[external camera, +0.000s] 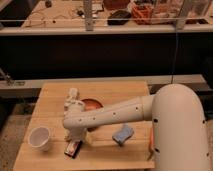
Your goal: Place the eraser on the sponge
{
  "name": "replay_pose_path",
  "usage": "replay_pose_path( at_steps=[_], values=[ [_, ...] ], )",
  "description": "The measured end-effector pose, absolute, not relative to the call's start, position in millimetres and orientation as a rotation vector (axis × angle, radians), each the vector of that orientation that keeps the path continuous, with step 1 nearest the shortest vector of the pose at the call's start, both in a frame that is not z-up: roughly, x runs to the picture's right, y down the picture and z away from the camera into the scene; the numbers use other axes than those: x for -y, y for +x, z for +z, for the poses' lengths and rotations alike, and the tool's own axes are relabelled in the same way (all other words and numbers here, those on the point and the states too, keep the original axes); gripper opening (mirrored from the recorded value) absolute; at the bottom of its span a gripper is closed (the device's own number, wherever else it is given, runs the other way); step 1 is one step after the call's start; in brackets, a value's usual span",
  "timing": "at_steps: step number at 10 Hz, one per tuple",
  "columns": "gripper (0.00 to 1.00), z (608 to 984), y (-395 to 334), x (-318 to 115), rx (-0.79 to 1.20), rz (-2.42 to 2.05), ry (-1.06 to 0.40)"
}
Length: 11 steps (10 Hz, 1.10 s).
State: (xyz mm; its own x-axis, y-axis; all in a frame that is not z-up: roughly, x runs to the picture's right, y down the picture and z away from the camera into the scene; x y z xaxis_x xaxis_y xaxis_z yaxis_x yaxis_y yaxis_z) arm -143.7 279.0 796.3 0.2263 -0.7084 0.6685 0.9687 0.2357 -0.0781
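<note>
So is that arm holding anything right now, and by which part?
No, nothing. The gripper sits low at the eraser, which lies on the table, but no grasp shows. The sponge lies apart.
</note>
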Motion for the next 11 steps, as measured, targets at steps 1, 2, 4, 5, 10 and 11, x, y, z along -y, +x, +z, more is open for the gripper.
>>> replay_pose_path(
  at_steps=[1, 2, 4, 5, 10, 11],
  values=[
    [0.8, 797.3, -143.0, -280.1, 0.57, -1.239, -0.551],
    [0.8, 798.0, -143.1, -280.8, 0.57, -1.238, -0.552],
    [0.7, 800.0, -144.3, -282.4, 0.571, -1.242, -0.553],
    [0.62, 800.9, -145.2, -283.3, 0.572, -1.244, -0.551],
    [0.28, 795.0, -143.1, -278.5, 0.572, -1.24, -0.554],
    [0.26, 793.6, -141.0, -277.5, 0.57, -1.241, -0.556]
  ],
)
